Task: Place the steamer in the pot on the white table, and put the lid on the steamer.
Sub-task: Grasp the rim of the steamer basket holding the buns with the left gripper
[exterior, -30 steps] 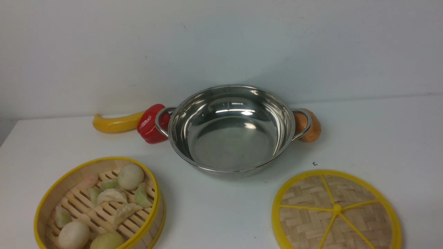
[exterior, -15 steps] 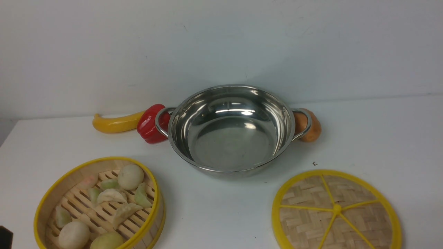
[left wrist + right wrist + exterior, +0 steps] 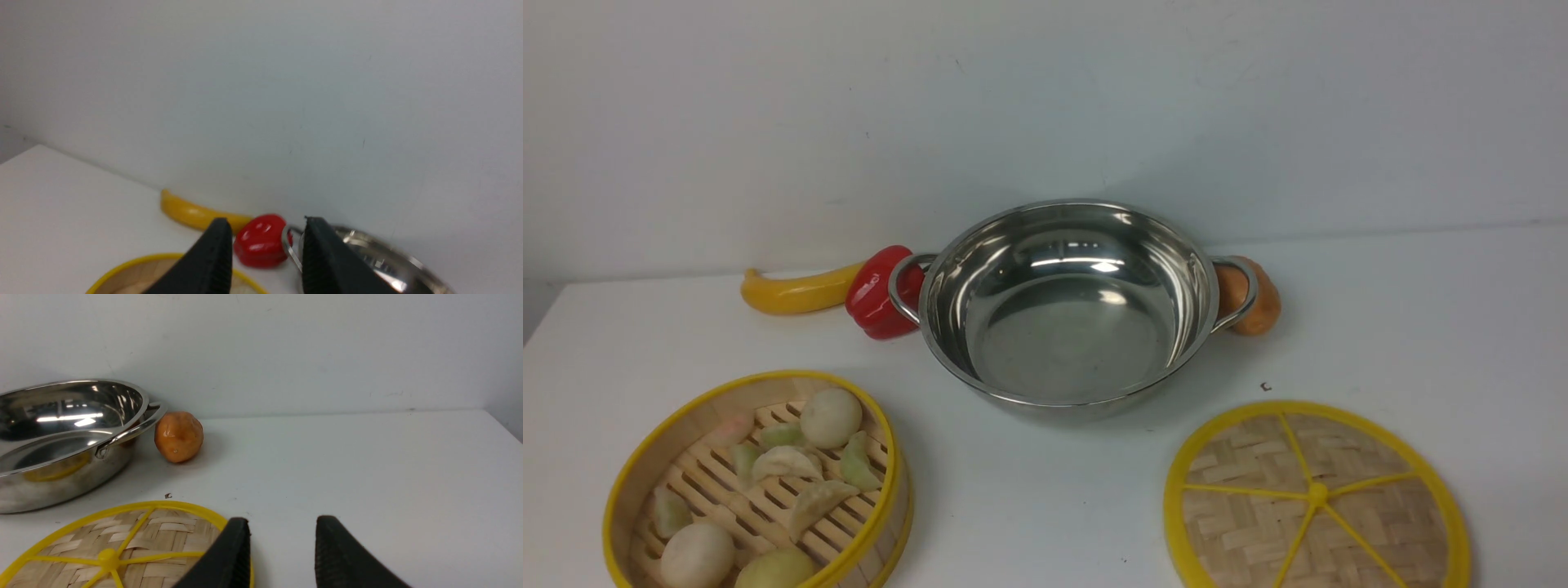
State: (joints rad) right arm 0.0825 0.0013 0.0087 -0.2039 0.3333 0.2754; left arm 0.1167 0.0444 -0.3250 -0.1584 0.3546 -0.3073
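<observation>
Left fingers [image 3: 212, 261]: black, ribbed inner faces, standing apart with a clear gap; nothing is gripped. The rim of the steamer shows just beyond them.
Right fingers [image 3: 229, 559]: black, ribbed, likewise apart; nothing is gripped. One finger overlaps the lid's rim in the wrist view; it does not touch it.
Steamer [image 3: 694, 418]: upright on the tabletop [image 3: 1045, 490], near-left corner, apart from the pot. Yellow rims, slatted wooden floor.
Steamer contents: pale dumplings [image 3: 784, 464] and round buns [image 3: 831, 416] lying on the slats.
Lid [image 3: 1316, 494]: flat on the tabletop, near-right side, apart from the pot. Woven bamboo, yellow rim, yellow spokes from a centre hub.
Dark speck [image 3: 1264, 387]: on the tabletop between lid and pot.
Pot [image 3: 1068, 327]: centre of the tabletop, beyond steamer and lid. Shiny steel, nothing inside, one loop handle on each side.
Red pepper [image 3: 876, 292]: against the pot's left handle.
Yellow banana [image 3: 796, 292]: left of the pepper, lying flat, one end meeting it.
Orange fruit [image 3: 1254, 306]: just behind the pot's right handle.
Wall [image 3: 1045, 106]: plain, pale, behind the tabletop.
</observation>
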